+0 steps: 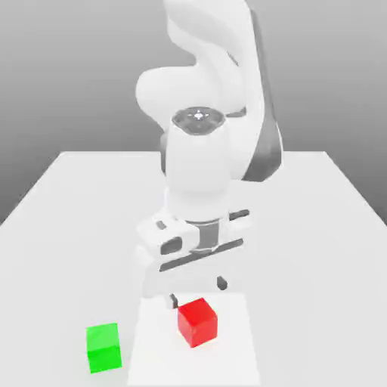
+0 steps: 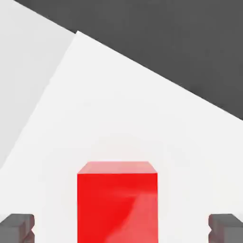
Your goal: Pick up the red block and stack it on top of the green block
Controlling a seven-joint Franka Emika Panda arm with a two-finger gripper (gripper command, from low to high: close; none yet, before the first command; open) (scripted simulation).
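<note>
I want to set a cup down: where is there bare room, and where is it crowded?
Bare: the tabletop on the exterior view's right of the white sheet, and the stretch beyond the green block. Crowded: around the red block, with the open gripper above.

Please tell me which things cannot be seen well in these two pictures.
- Red smooth cube: in the hand view its near part is cut off by the picture's edge; its underside is hidden by the cube itself in the exterior view.
- Green smooth cube: underside hidden by its own body, exterior view.
- Black-tipped gripper: in the hand view, both fingers are cut off by the edges.
</note>
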